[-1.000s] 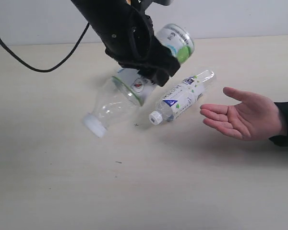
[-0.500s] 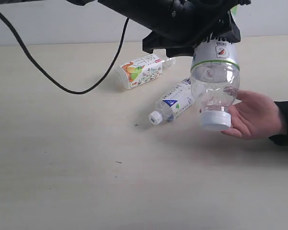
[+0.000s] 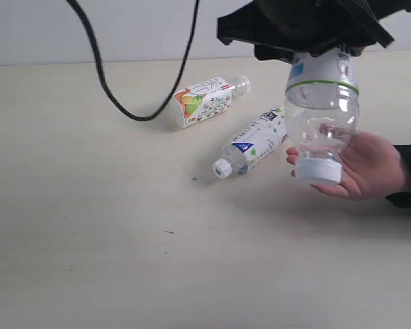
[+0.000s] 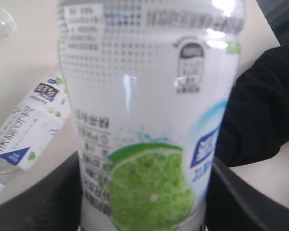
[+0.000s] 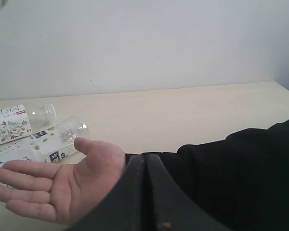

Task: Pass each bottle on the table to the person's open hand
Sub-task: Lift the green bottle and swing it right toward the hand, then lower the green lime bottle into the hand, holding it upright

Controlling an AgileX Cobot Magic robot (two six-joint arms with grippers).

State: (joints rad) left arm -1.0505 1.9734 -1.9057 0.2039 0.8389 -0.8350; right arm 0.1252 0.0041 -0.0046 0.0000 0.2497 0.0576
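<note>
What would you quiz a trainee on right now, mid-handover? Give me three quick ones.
1. True or false: the left gripper holds the lime-label bottle cap down at the person's hand.
2. How many bottles lie on the table in view? A one, B two, C four.
3. Fill in: the right gripper is ___, holding nothing.
Key: 1 true. 2 B: the fruit-label bottle and the blue-label bottle. 3 shut.
</note>
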